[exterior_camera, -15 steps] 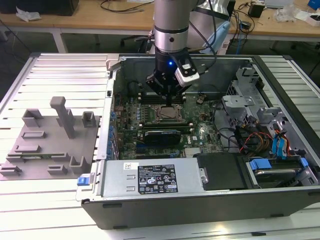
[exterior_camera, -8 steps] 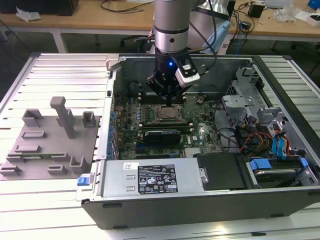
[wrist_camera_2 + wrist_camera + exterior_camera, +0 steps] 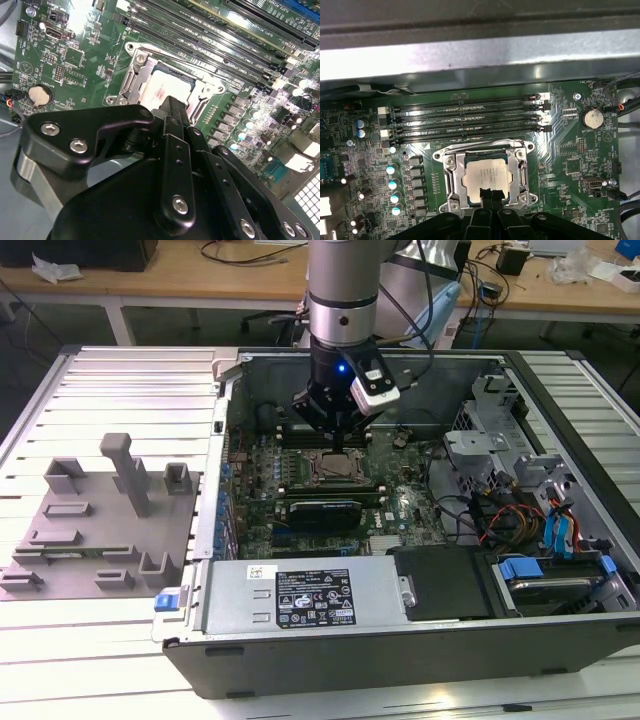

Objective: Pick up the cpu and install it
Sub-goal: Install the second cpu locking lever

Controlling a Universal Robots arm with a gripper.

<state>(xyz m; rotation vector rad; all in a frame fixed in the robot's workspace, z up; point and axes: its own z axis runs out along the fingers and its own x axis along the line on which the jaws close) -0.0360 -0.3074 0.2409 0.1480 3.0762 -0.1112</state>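
The cpu [image 3: 485,172], a small square chip with a pale metal top, lies flat inside the socket frame [image 3: 449,172] on the green motherboard [image 3: 570,150]. It also shows in the exterior view as the cpu [image 3: 342,467] and in the second wrist view as the cpu [image 3: 167,86]. My gripper [image 3: 488,192] hangs just over the chip's edge with its black fingers pressed together and nothing between them. In the second wrist view the gripper [image 3: 172,106] covers part of the chip. In the exterior view the gripper [image 3: 337,445] points straight down inside the open computer case [image 3: 190,540].
Memory slots [image 3: 470,117] run beside the socket, near the case wall [image 3: 480,55]. A grey fixture plate [image 3: 70,575] with upright blocks lies at the exterior view's left. The power supply [image 3: 300,595] fills the case front. Drive cages [image 3: 500,455] and cables [image 3: 510,520] crowd the exterior view's right.
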